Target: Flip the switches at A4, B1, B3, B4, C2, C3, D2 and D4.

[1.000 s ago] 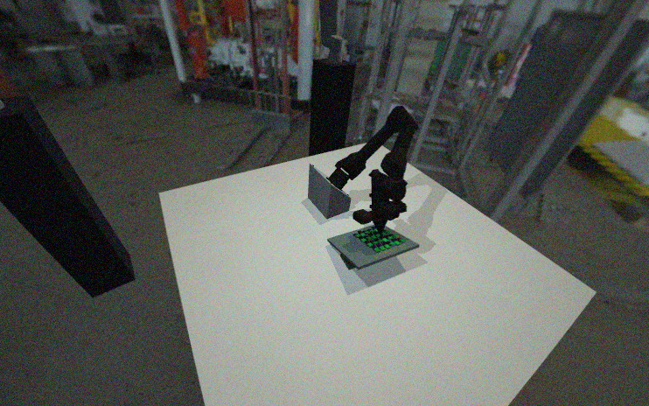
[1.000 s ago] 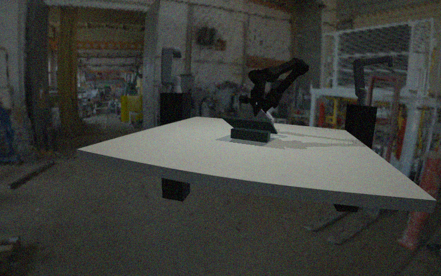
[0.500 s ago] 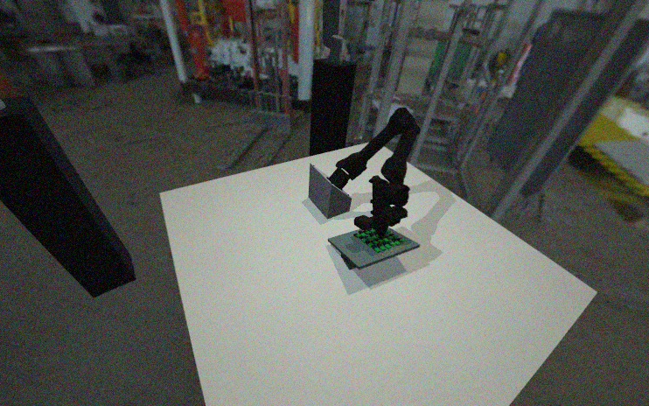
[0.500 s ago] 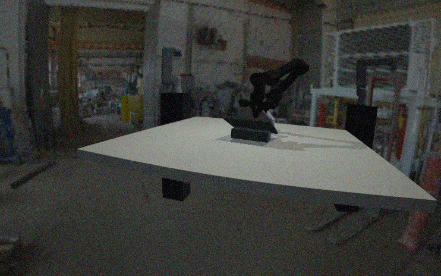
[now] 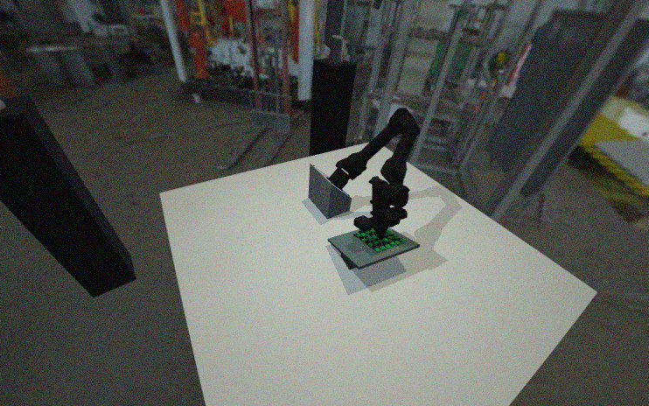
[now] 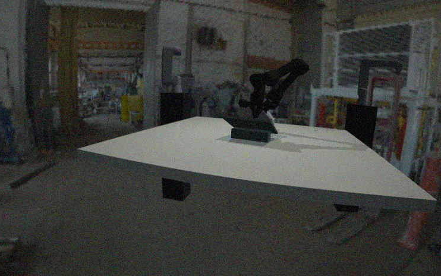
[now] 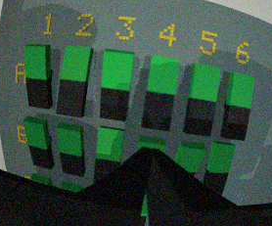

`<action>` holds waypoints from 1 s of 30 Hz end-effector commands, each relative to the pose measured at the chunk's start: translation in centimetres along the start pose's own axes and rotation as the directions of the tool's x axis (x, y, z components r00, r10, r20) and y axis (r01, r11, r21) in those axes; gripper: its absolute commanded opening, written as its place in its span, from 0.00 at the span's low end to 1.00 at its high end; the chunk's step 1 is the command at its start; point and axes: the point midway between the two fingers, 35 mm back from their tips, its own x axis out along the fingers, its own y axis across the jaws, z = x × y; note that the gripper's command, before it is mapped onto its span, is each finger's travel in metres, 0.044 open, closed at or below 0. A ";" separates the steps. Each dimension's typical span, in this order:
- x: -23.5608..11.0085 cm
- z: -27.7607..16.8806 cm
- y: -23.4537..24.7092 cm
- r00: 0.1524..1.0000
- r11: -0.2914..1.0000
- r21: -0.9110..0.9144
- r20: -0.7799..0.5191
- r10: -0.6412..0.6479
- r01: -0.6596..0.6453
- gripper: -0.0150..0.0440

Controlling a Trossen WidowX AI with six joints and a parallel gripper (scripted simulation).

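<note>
The grey switch panel (image 5: 350,248) (image 6: 251,134) (image 7: 17,17) lies on the white table (image 5: 276,312) (image 6: 188,147), with green-and-black rocker switches (image 5: 380,241) under yellow column numbers 1 to 6. In the wrist view row A shows whole: A1 (image 7: 37,75) through A4 (image 7: 162,92) to A6 each have the green half far and the black half near. Row B shows B1 (image 7: 36,139), B2 (image 7: 69,147) and B3 (image 7: 111,145). My gripper (image 7: 148,156) (image 5: 381,233) (image 6: 258,115) is shut and empty. Its tip sits low over the panel around row B to C, columns 3 to 4, hiding the rows below.
A grey wedge-shaped block (image 5: 327,193) (image 6: 269,121) stands on the table behind the panel, by the arm's base. Black pillars (image 5: 331,103) (image 5: 39,192) stand off the table's edges.
</note>
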 end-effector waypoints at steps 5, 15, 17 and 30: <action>0.1 0.0 -0.1 1.000 1.000 0.004 0.000 -0.003 0.003 0.25; 0.2 0.0 -0.1 1.000 1.000 0.004 0.000 -0.003 0.003 0.25; 0.2 0.0 -0.1 1.000 1.000 0.004 0.000 -0.003 0.003 0.25; 0.4 0.0 -0.1 1.000 1.000 0.004 0.000 -0.003 0.003 0.25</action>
